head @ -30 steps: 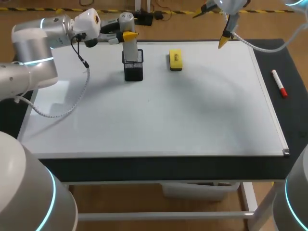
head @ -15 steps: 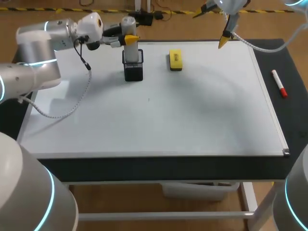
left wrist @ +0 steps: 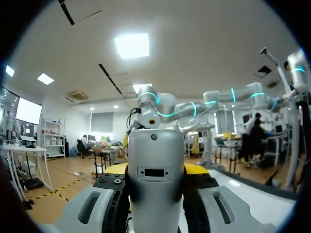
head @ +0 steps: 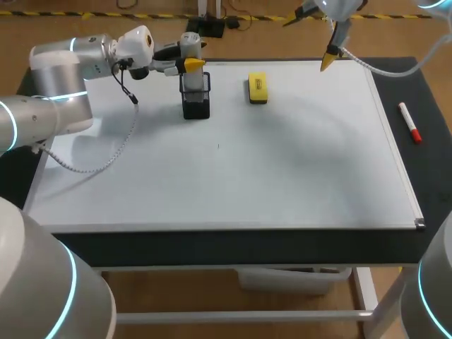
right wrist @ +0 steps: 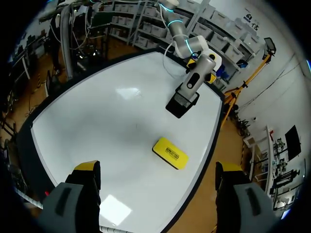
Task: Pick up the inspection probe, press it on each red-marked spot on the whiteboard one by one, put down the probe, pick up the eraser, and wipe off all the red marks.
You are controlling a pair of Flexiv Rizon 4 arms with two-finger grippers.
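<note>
Now — probe (left wrist: 155, 165): pinched by left end effector (head: 192, 63).
Mesh holder (head: 195, 100): lower probe straight in — don't tip it.
Right end effector (right wrist: 158, 167): spread wide, well apart.

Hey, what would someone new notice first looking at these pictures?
The left gripper, at the whiteboard's far edge, is shut on the grey inspection probe, which stands in a black mesh holder. A yellow eraser lies beside the holder on the board, and a red marker lies off it on the dark table at the right.
</note>
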